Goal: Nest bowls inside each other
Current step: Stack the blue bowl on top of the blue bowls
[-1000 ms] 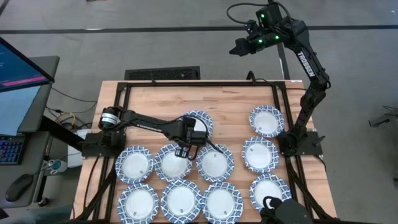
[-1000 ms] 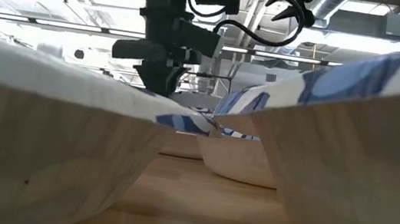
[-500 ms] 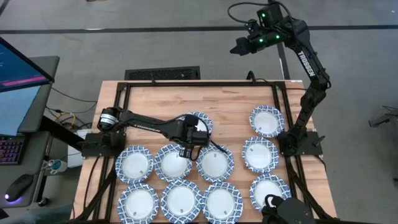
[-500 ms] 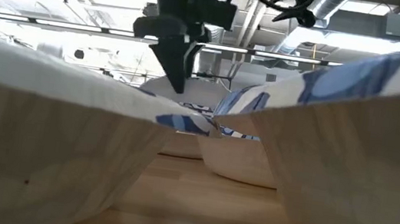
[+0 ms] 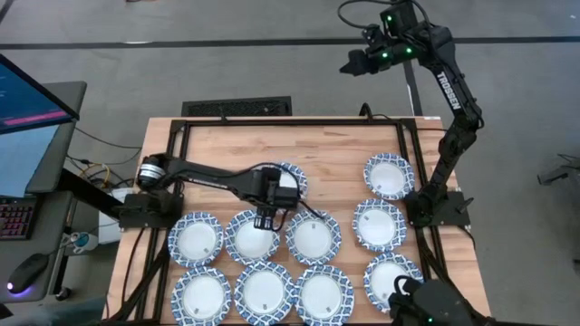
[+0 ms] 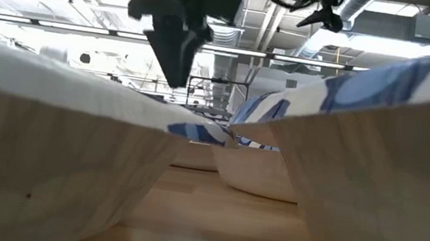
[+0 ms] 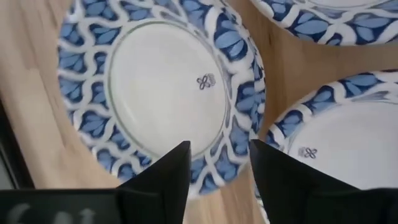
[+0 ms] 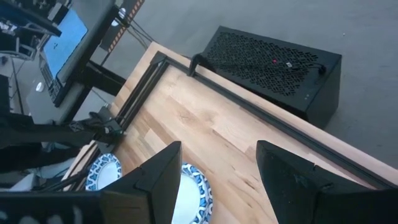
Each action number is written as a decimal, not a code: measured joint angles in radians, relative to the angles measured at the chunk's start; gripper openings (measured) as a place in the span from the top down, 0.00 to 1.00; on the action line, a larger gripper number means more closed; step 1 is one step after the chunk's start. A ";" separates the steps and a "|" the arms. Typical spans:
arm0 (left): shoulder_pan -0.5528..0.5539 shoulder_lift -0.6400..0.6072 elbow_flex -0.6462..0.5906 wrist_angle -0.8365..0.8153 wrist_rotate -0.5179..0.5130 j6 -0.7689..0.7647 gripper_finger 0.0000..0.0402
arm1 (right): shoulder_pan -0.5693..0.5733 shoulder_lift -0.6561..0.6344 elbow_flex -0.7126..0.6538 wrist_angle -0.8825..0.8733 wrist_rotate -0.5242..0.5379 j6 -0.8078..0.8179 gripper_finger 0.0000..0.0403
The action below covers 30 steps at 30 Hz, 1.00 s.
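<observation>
Hovering over the middle of the wooden table (image 5: 335, 149), the left gripper (image 5: 263, 220) points down at the rim of one bowl (image 5: 252, 237) in the middle row. Its wrist view shows the two dark fingers (image 7: 177, 171) parted, with nothing between them, above the blue patterned rim of that bowl (image 7: 163, 90). A neighbouring bowl (image 5: 313, 237) lies just beside it at 3 o'clock, and another bowl (image 5: 288, 177) sits at 1 o'clock, partly hidden under the arm. More bowls lie around: one (image 5: 197, 238) at 9 o'clock, three along the near edge (image 5: 264, 292), and three in a column toward the table's right side (image 5: 389, 175). All lie singly, rims close or touching, none nested.

The right gripper (image 5: 355, 62) is raised high beyond the far edge of the table, well apart from the bowls, its fingers (image 8: 158, 171) spread and holding nothing. A black perforated box (image 8: 273, 65) stands on the floor behind the table.
</observation>
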 joint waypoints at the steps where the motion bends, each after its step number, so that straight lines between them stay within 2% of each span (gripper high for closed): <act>1: 0.000 -0.014 0.000 -0.017 0.006 -0.025 0.60 | -0.003 0.000 0.000 0.000 0.000 0.000 0.43; 6: 0.012 -0.091 -0.050 -0.035 0.070 -0.230 0.58 | -0.016 0.000 0.000 -0.001 -0.001 -0.008 0.43; 11: 0.011 -0.171 -0.213 0.060 0.145 -0.462 0.58 | -0.016 0.000 0.000 -0.024 -0.003 -0.040 0.43; 14: 0.006 -0.209 -0.327 0.104 0.154 -0.544 0.58 | -0.016 0.000 0.000 -0.034 -0.004 -0.053 0.43; 24: 0.003 -0.315 -0.567 0.270 0.280 -0.603 0.58 | -0.016 0.000 0.000 -0.029 -0.004 -0.053 0.43; 30: 0.006 -0.317 -0.635 0.283 0.280 -0.604 0.58 | -0.013 0.000 0.000 -0.029 -0.004 -0.053 0.43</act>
